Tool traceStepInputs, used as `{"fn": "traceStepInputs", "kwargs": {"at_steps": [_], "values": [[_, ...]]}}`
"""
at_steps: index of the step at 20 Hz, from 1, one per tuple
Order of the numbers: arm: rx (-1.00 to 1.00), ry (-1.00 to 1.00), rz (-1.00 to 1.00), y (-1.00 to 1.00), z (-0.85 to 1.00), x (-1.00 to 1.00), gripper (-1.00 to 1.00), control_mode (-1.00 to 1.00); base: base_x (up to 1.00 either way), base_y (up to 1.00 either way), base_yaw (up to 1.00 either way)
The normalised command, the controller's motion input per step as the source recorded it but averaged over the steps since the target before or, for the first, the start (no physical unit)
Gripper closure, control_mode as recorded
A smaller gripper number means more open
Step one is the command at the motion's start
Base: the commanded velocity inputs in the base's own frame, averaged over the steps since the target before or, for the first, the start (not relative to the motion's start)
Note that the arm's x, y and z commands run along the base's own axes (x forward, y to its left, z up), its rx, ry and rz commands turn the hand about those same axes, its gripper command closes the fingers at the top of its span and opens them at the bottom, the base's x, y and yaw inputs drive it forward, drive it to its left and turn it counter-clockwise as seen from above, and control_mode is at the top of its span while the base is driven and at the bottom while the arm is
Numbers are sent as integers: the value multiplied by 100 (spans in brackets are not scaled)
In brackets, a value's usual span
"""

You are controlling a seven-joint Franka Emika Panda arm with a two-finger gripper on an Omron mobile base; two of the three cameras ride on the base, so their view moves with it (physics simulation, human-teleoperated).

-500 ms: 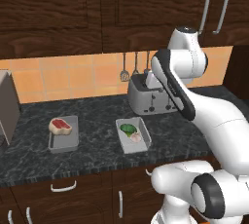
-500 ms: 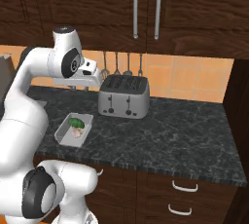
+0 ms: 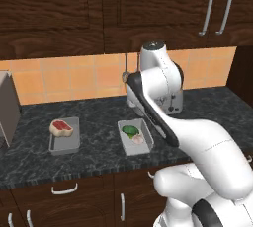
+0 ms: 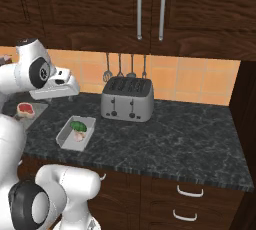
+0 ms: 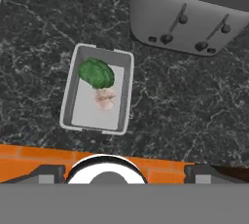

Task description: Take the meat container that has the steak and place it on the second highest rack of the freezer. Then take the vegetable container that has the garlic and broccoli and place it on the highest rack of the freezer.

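Hand view: we sit over veg container [image 5: 97, 89] | steak [image 3: 61, 127] tray further left on bench [image 3: 99, 147] | gripper state: cannot tell

Desk [image 3: 99, 157]: black w/ pale grey marbling, lower half of frame. Steak [image 3: 61, 127], left: red, whitish rim, in a light grey tray [image 3: 64, 145]. Centre tray [image 5: 71, 106], same grey, holds dark green broccoli [image 5: 97, 72] & pale pinkish garlic [image 5: 105, 98]. Toaster [image 4: 127, 98], mid-frame: steel grey, dark slots & knobs. Backsplash [image 3: 74, 78]: orange tiles, thin light grout. Cabinets [image 4: 90, 4], top: dark brown wood grain, silver bar handles [image 4: 139, 8]. Arm [image 3: 163, 93]: white, dark joints. Grey steel slab [image 3: 9, 107] at left edge.
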Motion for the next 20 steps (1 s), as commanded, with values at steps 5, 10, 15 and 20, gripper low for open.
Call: {"fn": "traceStepInputs", "kwargs": {"at_steps": [5, 10, 15, 20], "values": [[-17, 6, 11, 100, -44, -12, -100, -100, 0, 0, 0], [-9, 8, 12, 99, -34, 7, -100, -100, 0, 0, 0], [-5, 2, 24, 41, -33, 1, -100, -100, 0, 0, 0], [0, 0, 43, 13, -23, 0, -100, -100, 0, 0, 0]]}}
